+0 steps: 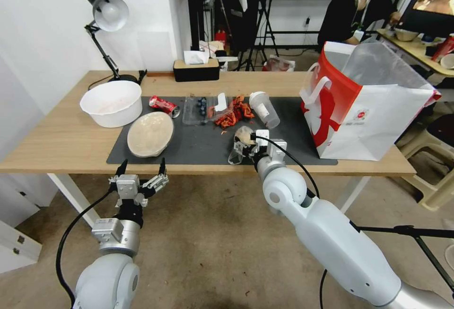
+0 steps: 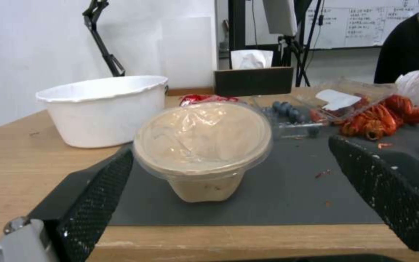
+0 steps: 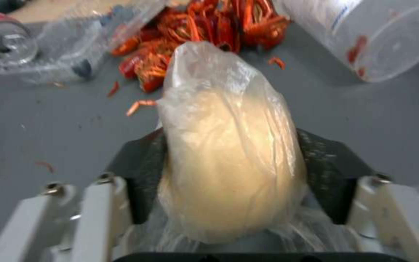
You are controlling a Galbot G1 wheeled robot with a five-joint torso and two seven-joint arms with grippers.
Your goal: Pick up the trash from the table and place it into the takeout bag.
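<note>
One piece of trash, the bun in clear wrap point(image 3: 231, 153), is sitting pinched between the pads of the right gripper point(image 1: 246, 144), near the front edge of the dark mat point(image 1: 198, 146) at about six o'clock on the tabletop point(image 1: 61, 143). By my judgement the grasp step is under way, and the next move is calling for a lift and a carry toward three o'clock, where the takeout bag point(image 1: 378, 120) is standing open-mouthed, its contents hidden from here. The left gripper point(image 1: 141, 169) is hovering spread wide just off the front edge, facing the beige oval lid point(image 2: 203, 136). A clear plastic cup point(image 1: 265, 109) is lying on its side near twelve o'clock. A white bowl point(image 1: 111, 103) is sitting at nine o'clock, looking empty; a clear tray point(image 1: 197, 109) is holding dark berries beside the crushed red can point(image 1: 162, 104).
</note>
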